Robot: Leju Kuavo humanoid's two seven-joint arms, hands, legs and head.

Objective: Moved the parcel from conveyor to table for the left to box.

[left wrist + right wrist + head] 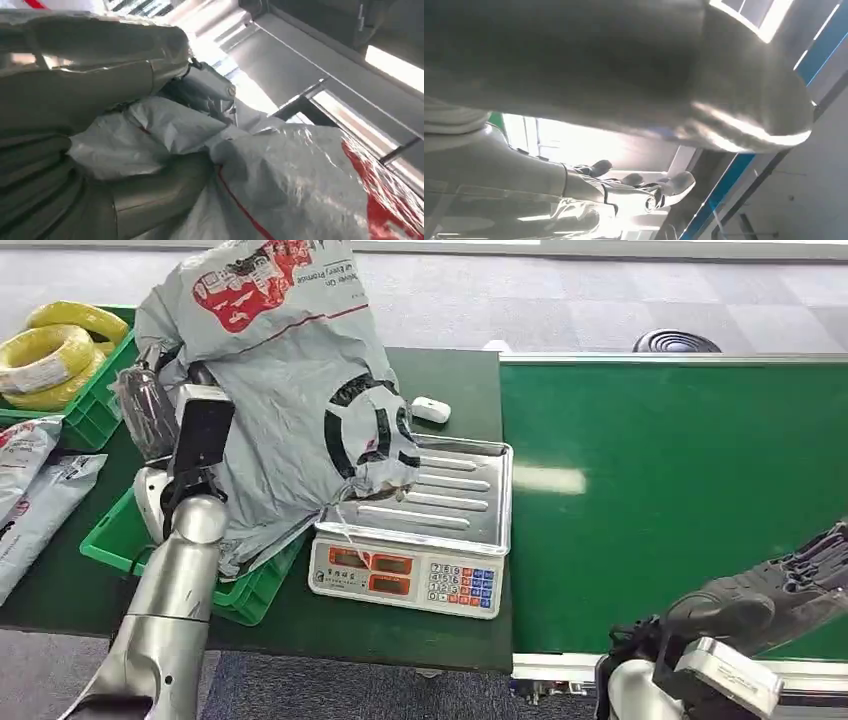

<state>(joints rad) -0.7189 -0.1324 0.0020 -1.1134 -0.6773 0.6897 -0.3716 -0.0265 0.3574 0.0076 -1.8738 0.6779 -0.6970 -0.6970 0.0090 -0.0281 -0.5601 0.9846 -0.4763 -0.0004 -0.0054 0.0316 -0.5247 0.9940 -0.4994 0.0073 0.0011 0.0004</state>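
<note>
Overhead, left hand (150,410) grips parcel (290,370) above green table (455,390); right hand (790,580) empty, spread.

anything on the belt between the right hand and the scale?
Nothing: in the head view, bare green conveyor belt separates the right hand from the scale.

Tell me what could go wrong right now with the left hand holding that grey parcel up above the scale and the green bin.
The left hand grips the grey parcel near one edge, so the slippery plastic could slide out. Its lower end hangs against the scale tray and could snag or drag it. If dropped, it may land half on the green bin rim rather than inside.
</note>
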